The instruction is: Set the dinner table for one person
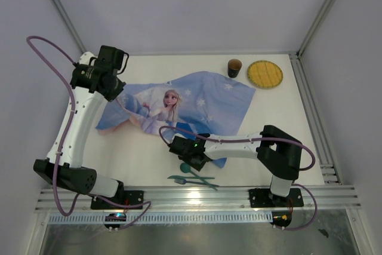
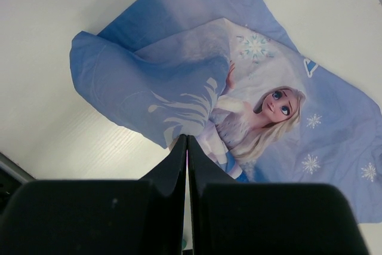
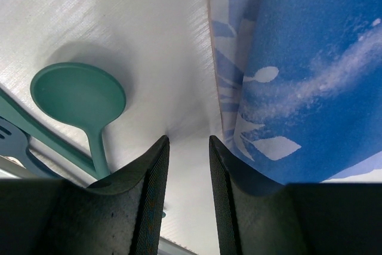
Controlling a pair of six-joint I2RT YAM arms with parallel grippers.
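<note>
The dinner table is a white top framed by silver rails. A blue printed cloth lies rumpled across its middle. My left gripper hangs above the cloth's left part; in the left wrist view the gripper is shut on the cloth's edge, holding it up. My right gripper is low at the cloth's near edge. In the right wrist view this gripper is open, bare table between the fingers, the cloth just right of them and a teal spoon to the left.
A brown cup and a round yellow plate stand at the back right. The teal spoon lies with a dark blue fork and a teal knife near the front rail. Aluminium rails run along the right and near edges.
</note>
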